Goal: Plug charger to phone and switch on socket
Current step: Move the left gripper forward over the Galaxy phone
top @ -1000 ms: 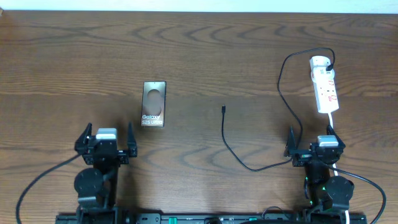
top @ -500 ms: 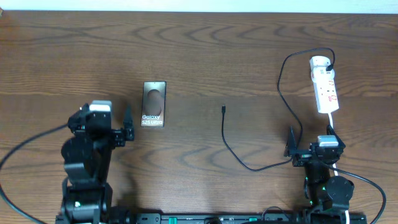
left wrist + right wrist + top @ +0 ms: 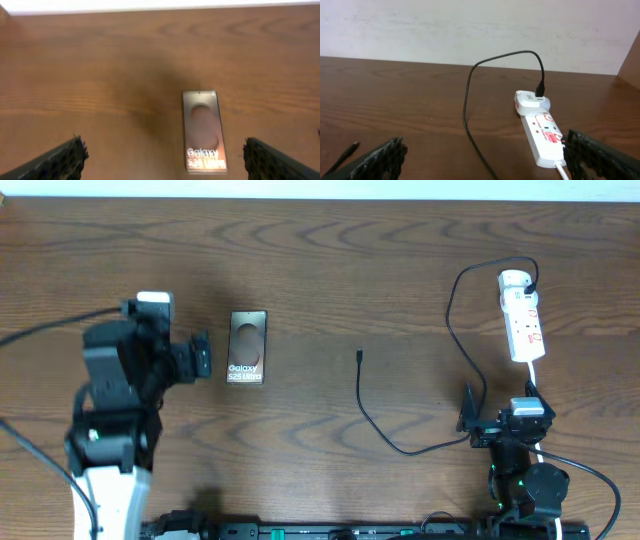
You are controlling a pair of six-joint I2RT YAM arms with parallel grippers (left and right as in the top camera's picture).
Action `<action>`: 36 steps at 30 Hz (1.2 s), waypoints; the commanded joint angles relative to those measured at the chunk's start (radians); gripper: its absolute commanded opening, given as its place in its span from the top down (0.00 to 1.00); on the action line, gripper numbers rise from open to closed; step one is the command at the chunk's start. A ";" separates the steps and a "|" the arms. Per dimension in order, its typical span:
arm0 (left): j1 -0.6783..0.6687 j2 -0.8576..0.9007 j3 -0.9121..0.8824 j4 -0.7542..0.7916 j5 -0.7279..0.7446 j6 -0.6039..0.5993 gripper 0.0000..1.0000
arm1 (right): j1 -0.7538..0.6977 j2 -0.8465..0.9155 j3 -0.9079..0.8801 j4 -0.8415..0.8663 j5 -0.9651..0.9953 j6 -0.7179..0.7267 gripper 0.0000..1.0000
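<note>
Evidently still the approach step: left gripper (image 3: 198, 360), wide open and empty, hovers just left of the phone (image 3: 246, 347) at centre-left; right gripper (image 3: 503, 412), likewise open and empty, rests lower right; next, grasp the phone, with the socket (image 3: 523, 320) waiting upper right.

On the table (image 3: 330, 250), the phone (image 3: 247, 348) lies left, the charger (image 3: 359, 358) in the middle, the socket (image 3: 523, 320) far right. The charger seems plugged into the socket's far end.
</note>
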 commanded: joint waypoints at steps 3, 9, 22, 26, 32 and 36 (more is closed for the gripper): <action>0.005 0.168 0.204 -0.144 0.035 -0.031 0.03 | 0.008 -0.007 -0.002 -0.004 0.007 -0.009 0.01; 0.005 0.330 0.345 -0.321 0.036 -0.047 0.03 | 0.008 -0.007 -0.002 -0.004 0.007 -0.009 0.01; 0.005 0.541 0.351 -0.327 0.142 -0.047 0.02 | 0.008 -0.007 -0.002 -0.004 0.007 -0.009 0.01; 0.005 0.573 0.351 -0.284 0.148 -0.047 0.02 | 0.008 -0.007 -0.002 -0.004 0.007 -0.009 0.01; -0.026 0.657 0.354 -0.230 0.058 -0.153 0.02 | 0.008 -0.007 -0.002 -0.004 0.007 -0.009 0.01; -0.064 0.747 0.402 -0.230 0.022 -0.186 0.02 | 0.008 -0.007 -0.002 -0.004 0.007 -0.009 0.01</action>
